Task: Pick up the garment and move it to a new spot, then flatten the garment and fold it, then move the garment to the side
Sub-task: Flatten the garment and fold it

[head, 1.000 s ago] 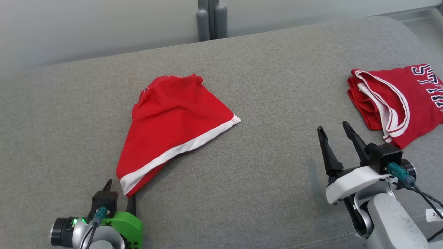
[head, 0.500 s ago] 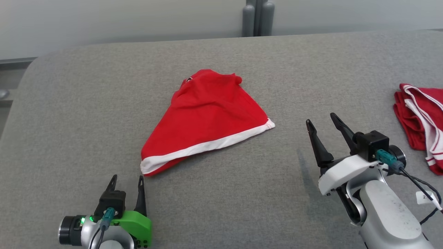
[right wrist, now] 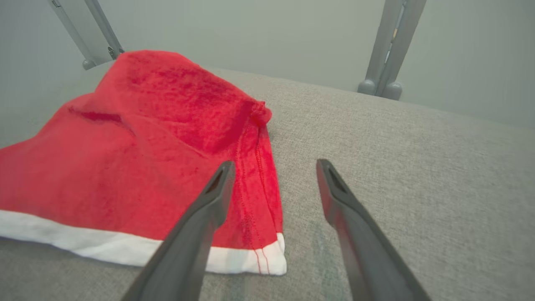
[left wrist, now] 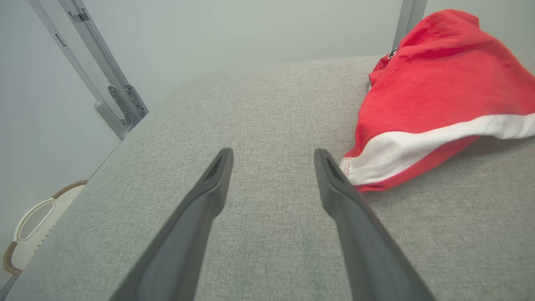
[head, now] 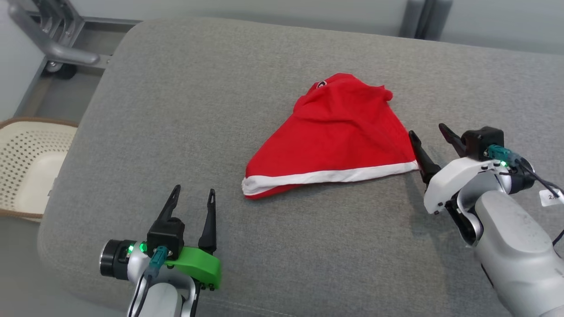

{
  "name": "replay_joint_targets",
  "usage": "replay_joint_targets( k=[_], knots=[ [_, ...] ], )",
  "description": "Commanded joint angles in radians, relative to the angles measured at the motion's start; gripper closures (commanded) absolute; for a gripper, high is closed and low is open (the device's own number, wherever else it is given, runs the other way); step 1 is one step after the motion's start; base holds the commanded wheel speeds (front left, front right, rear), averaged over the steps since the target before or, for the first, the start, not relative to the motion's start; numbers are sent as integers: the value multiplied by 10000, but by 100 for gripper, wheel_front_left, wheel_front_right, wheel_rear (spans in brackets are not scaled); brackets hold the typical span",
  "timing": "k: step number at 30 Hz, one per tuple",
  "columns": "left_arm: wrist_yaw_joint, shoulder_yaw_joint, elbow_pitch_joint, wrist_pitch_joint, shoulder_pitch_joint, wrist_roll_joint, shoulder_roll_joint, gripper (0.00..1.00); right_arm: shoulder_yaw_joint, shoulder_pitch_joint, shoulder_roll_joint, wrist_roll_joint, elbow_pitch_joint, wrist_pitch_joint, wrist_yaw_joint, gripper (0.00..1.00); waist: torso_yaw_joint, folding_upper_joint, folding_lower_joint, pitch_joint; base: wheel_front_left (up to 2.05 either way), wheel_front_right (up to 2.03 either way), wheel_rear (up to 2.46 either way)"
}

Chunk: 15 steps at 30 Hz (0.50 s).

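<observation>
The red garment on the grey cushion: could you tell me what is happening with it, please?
A red cloth garment with a white hem lies rumpled and unfolded on the grey upholstered surface. Nothing grips it: the robot's left tool hovers open near its left hem corner, and the right tool is open beside its right hem corner.

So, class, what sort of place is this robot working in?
Probably an indoor laundry-folding test room: a red garment lies on a grey upholstered surface, a perforated cream basket stands on the floor beside it, and a metal frame stands behind.
</observation>
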Motion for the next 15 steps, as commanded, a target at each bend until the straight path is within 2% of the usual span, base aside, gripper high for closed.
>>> replay_joint_targets(
  k=[1, 7, 14, 15],
  knots=[
    [-34, -39, -106, 8, -158, -20, -49, 0, 84, -239, -151, 81, 172, 127, -13, 0, 805, 0, -1, 528, 0, 0, 0],
    [-38, -332, -333, 8, -205, -172, -110, 0, 776, -963, -462, 468, 1092, 580, -13, 0, 1313, 0, -1, 833, 0, 0, 0],
    [121, -670, -570, 8, -228, -559, -117, 0, 1223, -1373, -546, 804, 2104, 909, -13, 0, 1512, 0, -1, 1003, 0, 0, 0],
    [134, -702, -614, 8, -265, -587, -117, 0, 1285, -1382, -511, 889, 2210, 928, -13, 14, 1521, 0, -1, 1021, 0, 0, 0]
  ],
)
